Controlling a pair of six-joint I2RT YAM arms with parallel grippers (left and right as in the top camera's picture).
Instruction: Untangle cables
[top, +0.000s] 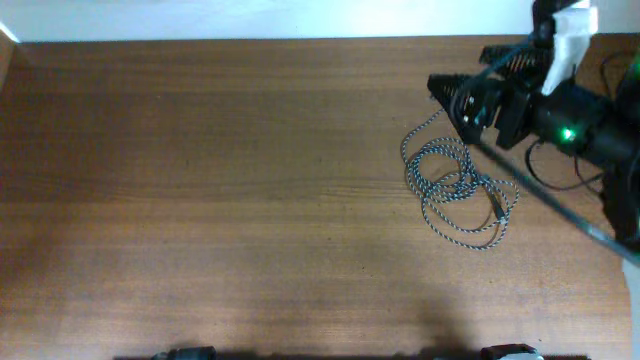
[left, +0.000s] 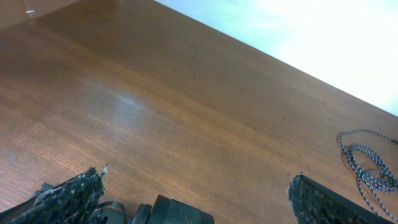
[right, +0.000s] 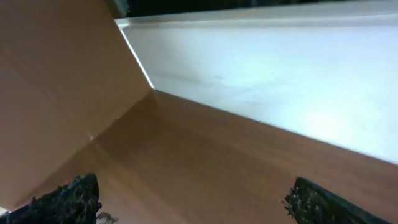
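Right gripper (right: 194, 186), black with rough pads, hangs with jaws spread, pinching nothing — the left gripper (left: 198, 180) likewise gapes empty. On the brown wooden table (top: 200, 200), toward its far right, lies the braided black-and-white speckled cable (top: 455, 190) in loose overlapping loops; a plain black cord cannot be made out. The braid looks light, limp and slightly grippy — best pinched at what seems its small dark plug end (top: 496, 208), or at an outer loop.
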